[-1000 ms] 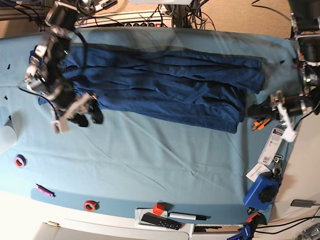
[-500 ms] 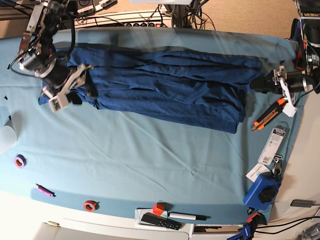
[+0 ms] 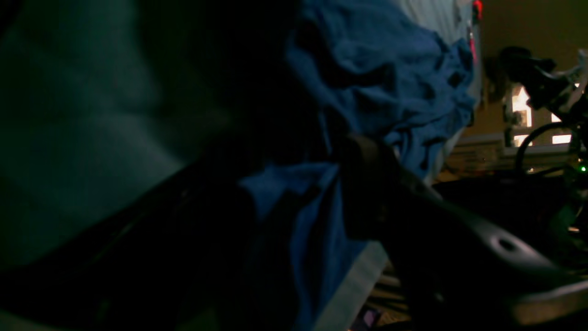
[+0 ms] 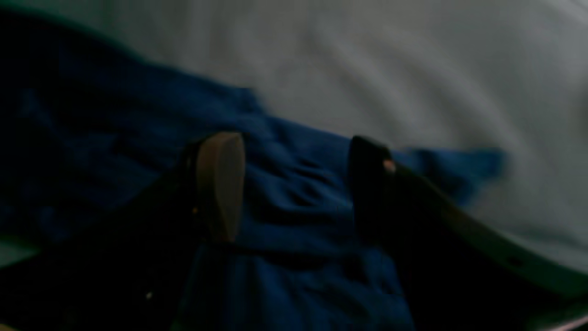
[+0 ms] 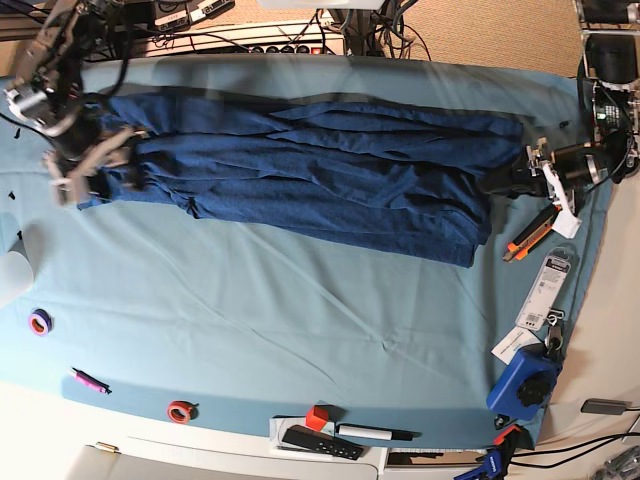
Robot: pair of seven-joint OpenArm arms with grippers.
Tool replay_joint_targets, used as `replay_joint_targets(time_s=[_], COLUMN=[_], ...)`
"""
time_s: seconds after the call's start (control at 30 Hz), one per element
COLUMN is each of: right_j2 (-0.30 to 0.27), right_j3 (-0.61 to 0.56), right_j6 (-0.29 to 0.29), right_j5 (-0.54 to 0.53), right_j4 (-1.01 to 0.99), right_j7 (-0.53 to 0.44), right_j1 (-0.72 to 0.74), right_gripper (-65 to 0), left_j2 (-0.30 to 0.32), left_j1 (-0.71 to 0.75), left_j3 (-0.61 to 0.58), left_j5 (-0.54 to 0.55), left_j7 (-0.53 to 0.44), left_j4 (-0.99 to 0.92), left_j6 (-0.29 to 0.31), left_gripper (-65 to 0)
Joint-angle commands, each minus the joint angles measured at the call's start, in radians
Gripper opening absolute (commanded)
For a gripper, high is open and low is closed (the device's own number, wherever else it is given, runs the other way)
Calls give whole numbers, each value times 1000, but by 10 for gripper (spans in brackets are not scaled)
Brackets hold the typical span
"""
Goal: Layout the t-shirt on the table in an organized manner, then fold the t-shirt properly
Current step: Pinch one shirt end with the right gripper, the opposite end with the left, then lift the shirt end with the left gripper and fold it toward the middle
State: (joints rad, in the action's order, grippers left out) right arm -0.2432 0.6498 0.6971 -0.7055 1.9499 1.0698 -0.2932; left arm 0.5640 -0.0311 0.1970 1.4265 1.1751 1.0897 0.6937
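the t-shirt (image 5: 310,185) lay stretched in a long, bunched strip across the far half of the table (image 5: 300,320), running from the left side to the right side, with many folds along it. the right gripper (image 5: 95,165) was at the shirt's left end, and in the right wrist view its two fingers (image 4: 220,184) stood wide apart with blue cloth showing between them, so it held nothing. the left gripper (image 5: 515,180) was at the shirt's right end, right by the edge of the cloth. the left wrist view was very dark, so i could not tell if that claw was wide or narrow, or if it had any cloth. a few small things sat on the right edge of the table, like an orange and black tool (image 5: 530,235), close to the left gripper. i think the step was spreading the shirt out flat, not folding yet. next, each claw probably needed to pinch one end and pull the cloth toward the near side to open it up.
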Motion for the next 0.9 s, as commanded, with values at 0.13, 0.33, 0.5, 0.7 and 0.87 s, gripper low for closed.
replay_joint_targets(time_s=[0.13, 0.33, 0.5, 0.7, 0.87], right_j2=[34, 41, 42, 41, 41], right_j3=[172, 269, 272, 272, 272], right_j6=[1, 1, 1, 1, 1], right_j5=[-17, -75, -77, -80, -80], right_j4=[17, 16, 16, 16, 16], right_j7=[-22, -3, -3, -2, 0], right_j1=[5, 5, 5, 5, 5], right_gripper=[-301, -301, -301, -301, -301], left_j2=[-32, -43, -60, -62, -60], left_j1=[-2, -2, -2, -2, 1], left_j3=[-3, -14, -63, -72, -72], left_j5=[-134, -154, -216, -259, -317], left_j7=[-59, -47, -50, -58, -58], left_j4=[4, 5, 12, 42, 88], left_j6=[-25, -68, -85, -97, -111], left_gripper=[-311, -311, -311, -311, -311])
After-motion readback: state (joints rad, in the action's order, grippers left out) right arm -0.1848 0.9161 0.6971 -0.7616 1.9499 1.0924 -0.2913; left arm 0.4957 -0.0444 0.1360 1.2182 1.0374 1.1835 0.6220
